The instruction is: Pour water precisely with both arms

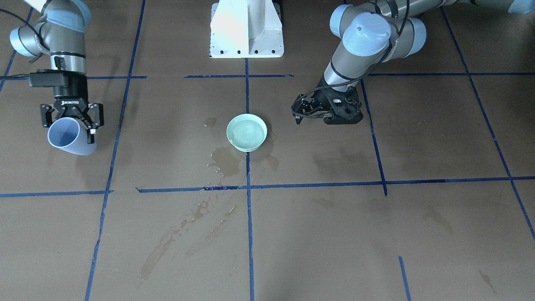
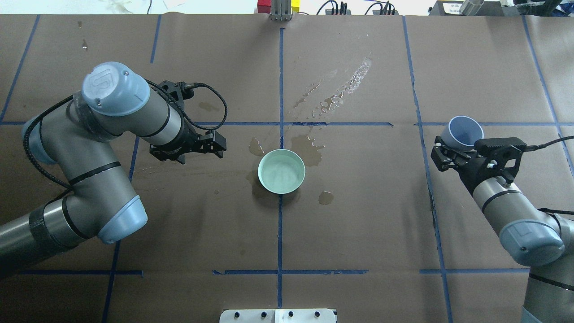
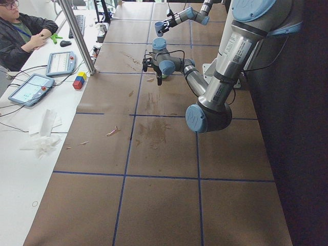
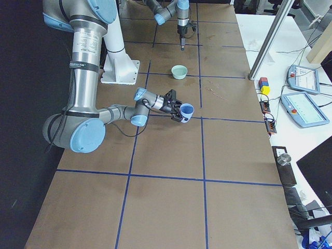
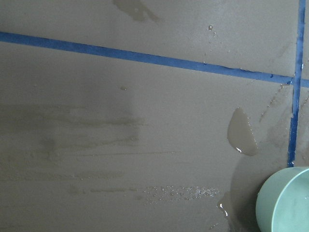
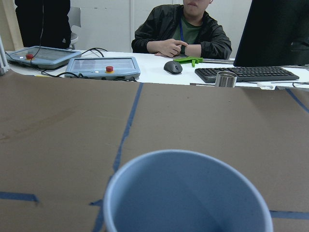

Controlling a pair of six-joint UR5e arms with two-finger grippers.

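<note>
My right pincer (image 1: 72, 119) grips the blue cup (image 1: 70, 136), tilted, well away from the green bowl (image 1: 246, 132) that holds the water (image 1: 246, 133). My left pincer (image 1: 301, 111), beside the bowl, is open and empty. Any nudge could slop water onto the already wet surface (image 1: 317, 234).

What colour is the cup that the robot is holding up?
The plastic cup in the right gripper is pale blue, clearest in the front-facing view.

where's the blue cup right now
The blue cup is held in the right claw, tilted, off to the right side of the overhead view, well clear of the green bowl at the table's middle.
</note>
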